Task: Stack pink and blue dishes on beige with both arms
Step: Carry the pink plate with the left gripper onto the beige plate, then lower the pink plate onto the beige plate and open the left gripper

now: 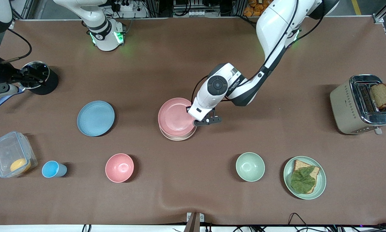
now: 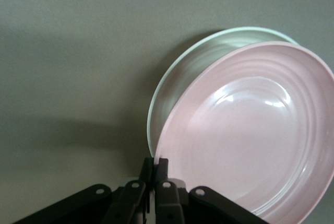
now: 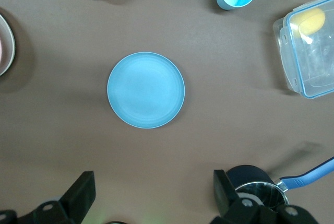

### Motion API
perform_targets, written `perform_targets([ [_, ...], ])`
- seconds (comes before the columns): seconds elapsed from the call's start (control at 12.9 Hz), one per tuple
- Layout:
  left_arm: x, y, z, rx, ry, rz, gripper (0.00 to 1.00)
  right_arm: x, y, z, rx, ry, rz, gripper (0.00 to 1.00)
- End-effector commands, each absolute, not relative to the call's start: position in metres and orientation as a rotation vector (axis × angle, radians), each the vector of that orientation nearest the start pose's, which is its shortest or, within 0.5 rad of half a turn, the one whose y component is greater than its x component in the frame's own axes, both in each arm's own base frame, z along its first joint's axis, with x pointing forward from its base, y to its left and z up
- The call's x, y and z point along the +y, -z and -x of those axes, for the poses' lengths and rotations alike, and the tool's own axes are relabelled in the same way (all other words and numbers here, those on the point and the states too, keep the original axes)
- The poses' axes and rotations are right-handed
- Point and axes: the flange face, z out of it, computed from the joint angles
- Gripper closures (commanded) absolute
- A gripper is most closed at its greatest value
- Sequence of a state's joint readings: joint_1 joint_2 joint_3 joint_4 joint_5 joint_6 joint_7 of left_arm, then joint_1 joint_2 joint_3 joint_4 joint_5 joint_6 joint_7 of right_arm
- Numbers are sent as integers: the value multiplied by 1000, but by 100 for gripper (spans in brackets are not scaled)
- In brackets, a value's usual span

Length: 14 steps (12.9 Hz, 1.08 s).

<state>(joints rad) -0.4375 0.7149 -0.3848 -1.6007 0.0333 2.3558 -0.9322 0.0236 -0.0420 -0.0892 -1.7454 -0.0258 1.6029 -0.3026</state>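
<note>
My left gripper (image 1: 197,122) (image 2: 155,164) is shut on the rim of the pink plate (image 1: 176,116) (image 2: 245,130), at the edge toward the left arm's end of the table. It holds the plate tilted over the beige plate (image 1: 180,138) (image 2: 190,70). The beige plate lies on the table in the middle, and only its rim shows under the pink one. The blue plate (image 1: 95,118) (image 3: 146,90) lies flat and alone toward the right arm's end. My right gripper (image 3: 154,177) hangs open high above the table, empty, and the right arm waits.
Nearer the camera stand a pink bowl (image 1: 119,167), a blue cup (image 1: 52,169), a clear box (image 1: 12,158), a green bowl (image 1: 250,166) and a green plate with bread (image 1: 305,177). A toaster (image 1: 360,104) stands at the left arm's end. A black pot (image 1: 38,77) stands at the right arm's end.
</note>
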Motion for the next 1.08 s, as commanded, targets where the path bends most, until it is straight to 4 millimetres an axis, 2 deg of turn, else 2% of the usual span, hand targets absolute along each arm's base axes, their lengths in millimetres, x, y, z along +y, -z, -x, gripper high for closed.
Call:
perform_targets([
  [0.0,-494,-240,-511,-302,-131,3325,100,-38,-571,-537,-381,-169,3128,0],
  [0.46,-495,-221,-511,-303,-129,3331,100,-37,-571,-537,-385,-169,3128,0],
  [0.93,-494,-216,-513,-299,-119,3340,100,-37,-575,-542,-392,-115,3145,0],
  [1.0,-488,-214,-518,-306,-107,3331,100,-38,-573,-544,-390,-115,3146,0],
])
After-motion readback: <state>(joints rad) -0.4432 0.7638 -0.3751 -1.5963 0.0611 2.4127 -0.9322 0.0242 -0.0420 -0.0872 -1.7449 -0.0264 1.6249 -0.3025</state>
